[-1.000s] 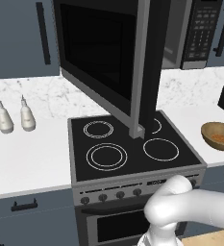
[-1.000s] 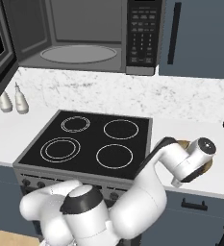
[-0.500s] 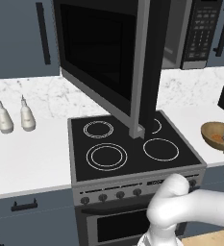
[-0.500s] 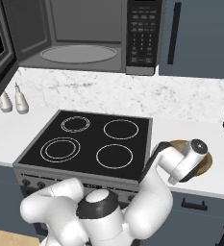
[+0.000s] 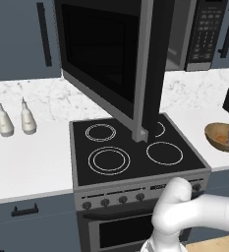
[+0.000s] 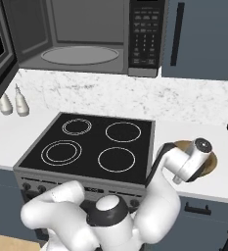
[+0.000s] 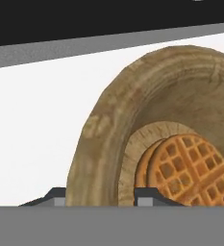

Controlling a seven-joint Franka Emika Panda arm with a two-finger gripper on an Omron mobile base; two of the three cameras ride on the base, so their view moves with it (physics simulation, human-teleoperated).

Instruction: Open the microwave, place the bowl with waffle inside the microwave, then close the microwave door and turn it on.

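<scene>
Straddling the bowl rim, gripper jaws either side, starting to lift, waffle inside, microwave open

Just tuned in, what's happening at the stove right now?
The microwave door hangs wide open over the stove, and the microwave cavity stands ready. The arm has reached to the counter right of the stove, where the gripper straddles the rim of the wooden bowl holding the waffle. The bowl is just starting to lift off the counter.
</scene>
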